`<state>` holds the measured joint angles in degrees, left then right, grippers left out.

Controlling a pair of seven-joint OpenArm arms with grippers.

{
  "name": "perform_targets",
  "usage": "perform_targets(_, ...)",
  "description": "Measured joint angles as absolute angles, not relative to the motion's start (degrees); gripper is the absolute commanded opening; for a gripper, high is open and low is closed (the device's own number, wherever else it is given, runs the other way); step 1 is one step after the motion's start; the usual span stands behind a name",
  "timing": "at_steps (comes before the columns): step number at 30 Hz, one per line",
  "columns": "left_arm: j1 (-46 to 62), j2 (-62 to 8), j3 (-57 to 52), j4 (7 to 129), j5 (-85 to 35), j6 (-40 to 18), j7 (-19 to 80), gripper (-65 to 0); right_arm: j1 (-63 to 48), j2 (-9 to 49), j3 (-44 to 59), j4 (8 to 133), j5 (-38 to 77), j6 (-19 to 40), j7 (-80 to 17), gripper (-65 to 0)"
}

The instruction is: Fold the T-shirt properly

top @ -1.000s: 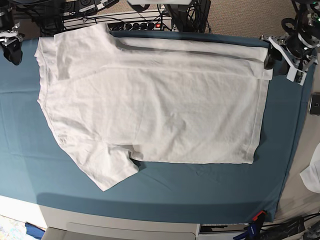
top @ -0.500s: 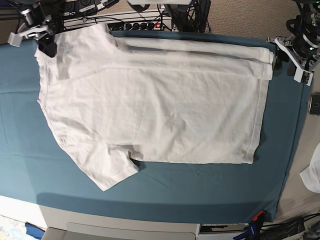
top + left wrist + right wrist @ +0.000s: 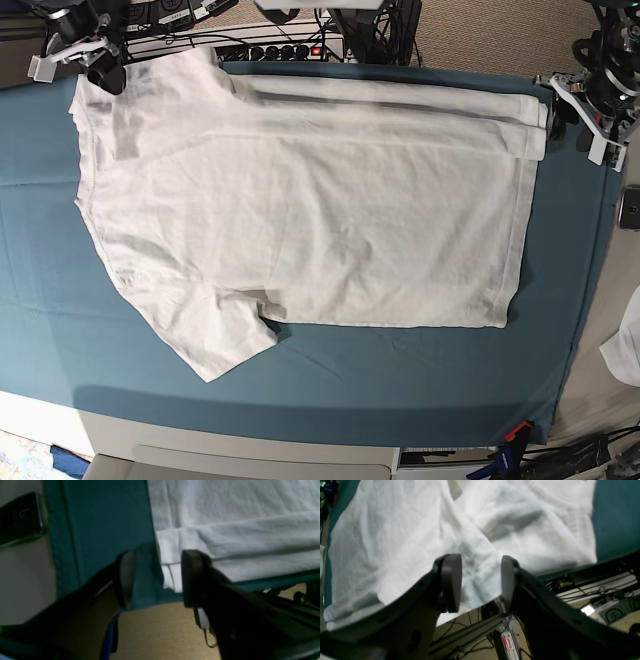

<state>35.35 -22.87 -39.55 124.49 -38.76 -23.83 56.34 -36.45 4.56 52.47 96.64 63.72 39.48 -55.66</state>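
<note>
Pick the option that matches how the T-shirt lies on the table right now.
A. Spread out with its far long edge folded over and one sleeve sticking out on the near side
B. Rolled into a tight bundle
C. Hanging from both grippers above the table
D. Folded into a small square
A: in the base view the T-shirt lies flat, a folded strip along its far edge, one sleeve sticking out toward the near side.

White T-shirt spread on the teal cover, far edge folded over.

The large plain white short-sleeved cotton T-shirt (image 3: 310, 200) lies flat and lightly creased, set sideways in the base view: shoulders and collar end toward the left, straight hem toward the right. Its far long side is turned inward into a narrow doubled band running along the table's back edge. The near sleeve sticks out diagonally toward the front-left, lying flat and unfolded.
</note>
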Motion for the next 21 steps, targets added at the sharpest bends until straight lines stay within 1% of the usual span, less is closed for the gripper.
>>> perform_targets(1, 35.35, -22.87, -39.55, 124.49, -38.76, -23.83, 56.34, -34.2, -36.34, 4.56, 52.47, 96.64, 63.72, 39.48, -55.61, -40.1)
perform_targets(2, 35.35, -22.87, -39.55, 124.49, -38.76, -23.83, 56.34, -34.3, -36.34, 4.56, 52.47, 96.64, 63.72, 39.48, -55.33, -42.5)
perform_targets(6, 35.35, -22.87, -39.55, 124.49, -38.76, -23.83, 56.34, -34.3, -36.36, 4.56, 52.47, 96.64, 63.72, 39.46, -55.29, -63.9)
perform_targets(7, 35.35, -22.87, -39.55, 124.49, -38.76, -23.83, 56.34, -34.3, -36.34, 4.58, 52.47, 96.64, 63.75, 39.48, -55.27, -65.0)
perform_targets(11, 35.35, -22.87, -39.55, 124.49, -38.76, -23.81, 56.34, -34.3, -36.36, 4.58, 52.47, 96.64, 67.07, 39.48, -55.48, -65.0)
perform_targets(16, 35.35, -22.87, -39.55, 124.49, -38.76, -23.83, 56.34, -34.3, -36.34, 4.58, 52.47, 96.66, 65.76, 39.48, -55.68, -65.0)
perform_targets(17, 35.35, -22.87, -39.55, 124.49, -38.76, -23.83, 56.34, -34.3, -36.34, 4.56, 52.47, 96.66, 64.51, 39.48, -55.68, -61.4)
perform_targets(20, 35.35, -22.87, -39.55, 124.49, -38.76, -23.83, 56.34, -34.3, -36.36, 4.56, 52.47, 96.64, 60.40, 39.48, -53.06, -41.6)
perform_targets(21, 35.35, -22.87, -39.55, 124.49, -38.76, -23.83, 56.34, -34.3, -36.36, 4.58, 52.47, 96.66, 59.22, 39.51, -51.68, -37.2)
